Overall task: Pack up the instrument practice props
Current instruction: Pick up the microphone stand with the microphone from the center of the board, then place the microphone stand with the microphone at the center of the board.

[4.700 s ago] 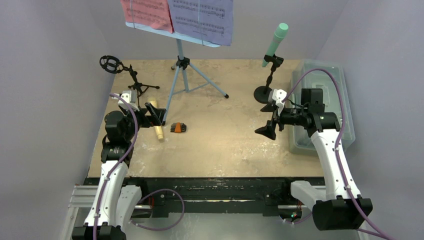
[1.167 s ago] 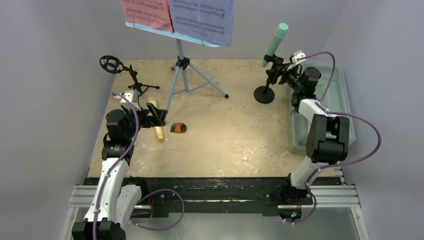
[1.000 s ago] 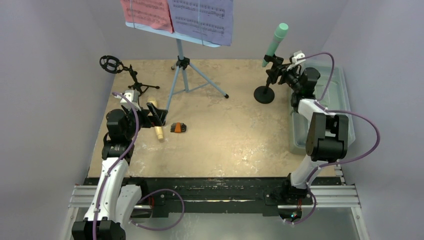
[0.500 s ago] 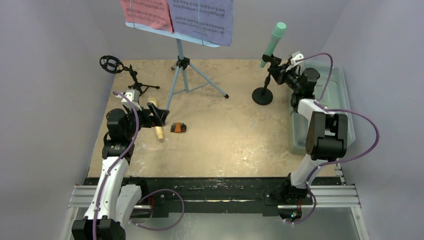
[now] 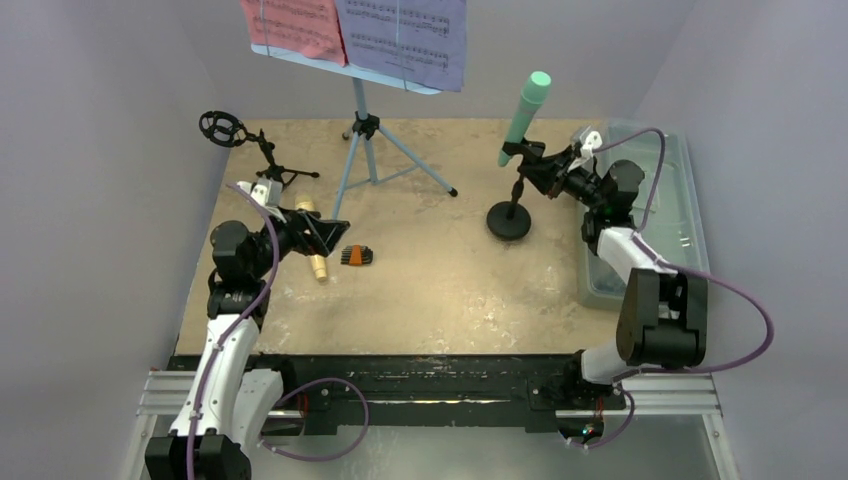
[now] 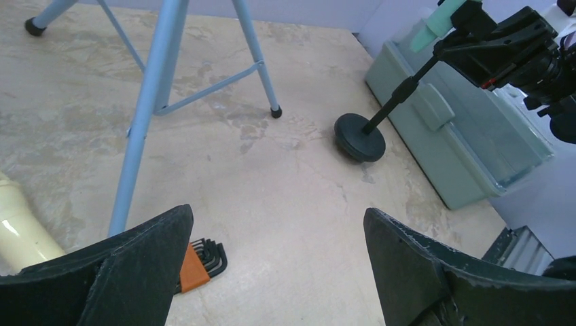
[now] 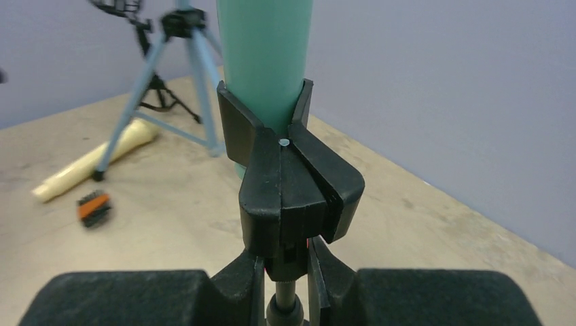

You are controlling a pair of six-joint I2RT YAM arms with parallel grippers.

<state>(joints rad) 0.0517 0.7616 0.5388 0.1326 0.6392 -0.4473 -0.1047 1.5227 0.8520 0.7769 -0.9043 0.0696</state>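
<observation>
From above, packing looks barely begun. The blue music stand (image 5: 362,120) with its red page (image 5: 292,25) and purple page (image 5: 405,40), the black tripod (image 5: 265,160) and the yellow microphone (image 5: 312,255) all sit on the table, outside the grey tub (image 5: 690,235). The right gripper (image 5: 535,165) holds the round-based stand (image 5: 508,220) carrying the green microphone (image 5: 527,105). The pages are cut off at the top, and I cannot tell whether the base is lifted.

At the left wrist, the left gripper (image 6: 275,224) has its fingers spread wide around nothing. The yellow microphone is cropped at the edge.

At the right wrist, the fingers (image 7: 241,278) pinch the stand's stem under the clip (image 7: 292,183). The base is out of view.
</observation>
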